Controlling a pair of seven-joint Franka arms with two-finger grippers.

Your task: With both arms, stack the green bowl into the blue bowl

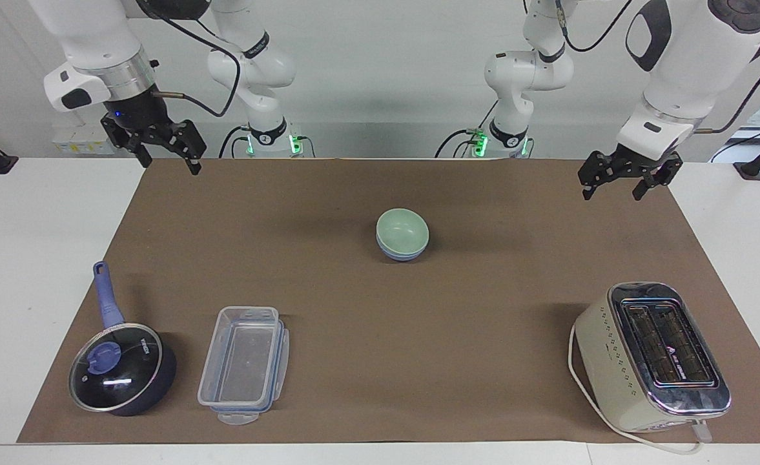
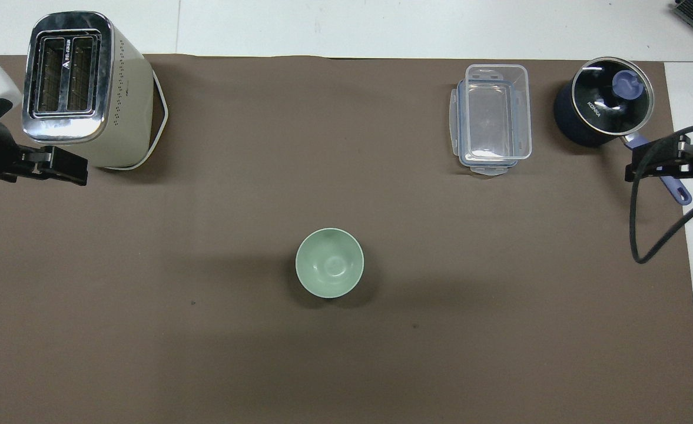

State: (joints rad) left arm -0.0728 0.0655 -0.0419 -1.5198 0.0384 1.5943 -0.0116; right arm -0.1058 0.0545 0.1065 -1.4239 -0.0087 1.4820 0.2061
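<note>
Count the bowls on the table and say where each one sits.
2. The green bowl sits nested in the blue bowl at the mat's middle; the overhead view shows only the green one.

Blue bowl [image 1: 402,254] mostly hidden inside by green bowl [image 1: 402,228].

Free room and obstacles. Centre of surface [image 1: 354,361]: nested green bowl [image 1: 402,227] in blue bowl [image 1: 401,252] is the only obstacle; open mat all round it, w/ clear approach from both arm ends and from above. Edge farthest from robots, toward right arm's end: saucepan [image 1: 123,368] w/ handle pointing toward robots, clear container [image 1: 244,365] just beside it, narrow gap btwn them. Same edge, toward left arm's end: toaster [image 1: 652,355], tallest obstacle, cord [image 1: 580,387] looping round its side. Wide unobstructed strip btwn container and toaster. Right gripper [image 1: 165,154] and left gripper [image 1: 614,182], jaws apart, hang high over mat's two sides, well apart from bowls.
</note>
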